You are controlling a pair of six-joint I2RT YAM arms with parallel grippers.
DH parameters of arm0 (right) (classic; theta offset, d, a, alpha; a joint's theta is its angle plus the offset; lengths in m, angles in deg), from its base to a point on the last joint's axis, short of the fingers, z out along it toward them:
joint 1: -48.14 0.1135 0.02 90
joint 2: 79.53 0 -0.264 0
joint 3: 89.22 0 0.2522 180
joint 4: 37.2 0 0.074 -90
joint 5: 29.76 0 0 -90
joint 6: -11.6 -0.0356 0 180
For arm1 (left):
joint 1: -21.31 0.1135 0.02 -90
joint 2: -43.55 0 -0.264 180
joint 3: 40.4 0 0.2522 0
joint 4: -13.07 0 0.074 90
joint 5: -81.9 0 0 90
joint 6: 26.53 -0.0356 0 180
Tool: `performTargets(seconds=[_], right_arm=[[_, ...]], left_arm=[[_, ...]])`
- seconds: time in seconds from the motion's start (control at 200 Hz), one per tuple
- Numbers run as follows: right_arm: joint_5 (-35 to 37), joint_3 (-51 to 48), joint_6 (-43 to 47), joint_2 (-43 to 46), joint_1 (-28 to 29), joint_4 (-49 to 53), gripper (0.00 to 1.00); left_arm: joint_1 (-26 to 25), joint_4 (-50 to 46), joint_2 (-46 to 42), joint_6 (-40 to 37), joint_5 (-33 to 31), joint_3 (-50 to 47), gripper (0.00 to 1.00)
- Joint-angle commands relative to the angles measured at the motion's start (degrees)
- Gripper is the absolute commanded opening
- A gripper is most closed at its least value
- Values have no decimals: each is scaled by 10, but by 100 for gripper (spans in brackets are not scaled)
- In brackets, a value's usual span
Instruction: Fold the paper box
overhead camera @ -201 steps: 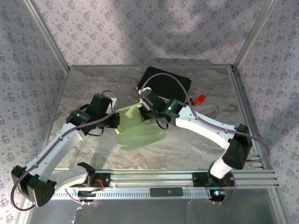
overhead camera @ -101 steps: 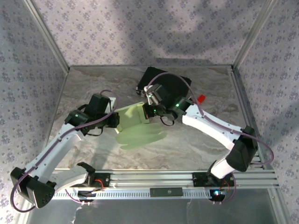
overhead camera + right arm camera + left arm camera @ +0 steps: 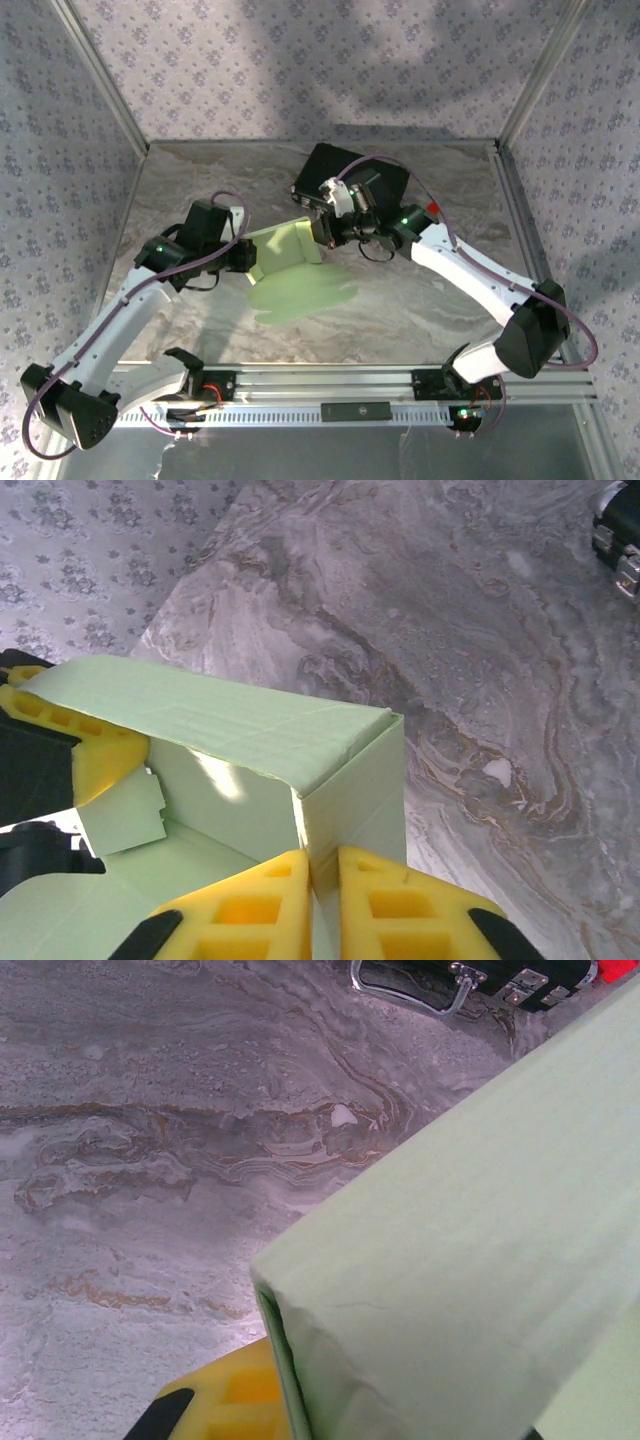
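Note:
The paper box point(image 3: 288, 262) is pale green card, partly folded: its back walls stand up and a rounded flap point(image 3: 305, 295) hangs above the table in front. My left gripper point(image 3: 248, 258) is shut on the box's left end. In the left wrist view one yellow finger point(image 3: 225, 1400) presses against the card point(image 3: 470, 1260), and the other finger is hidden behind it. My right gripper point(image 3: 322, 234) pinches the box's right wall. Both its yellow fingers point(image 3: 260, 905) sit tight on either side of that wall's edge point(image 3: 350, 800).
A black hard case point(image 3: 352, 178) with metal latches lies just behind the box, under the right wrist. A small red object point(image 3: 431, 209) sits to its right. Metal posts and patterned walls fence the marble table point(image 3: 200, 190).
The right arm has turned its gripper at the box's right wall. The raised wall now stands squarer. The left arm has barely moved.

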Motion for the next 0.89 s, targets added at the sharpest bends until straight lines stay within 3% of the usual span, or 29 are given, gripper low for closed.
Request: performTargets(seconds=[0.0,0.59,0.89], right_arm=[[-62,-16,8,-2,2,-4,16],[-149,-38,21,-7,-18,-27,23],[-152,-43,35,-15,-18,-27,24]], left_arm=[[-4,76,-18,-5,80,16,0],[-4,77,-15,-5,80,21,0],[-3,77,-13,-6,81,24,0]])
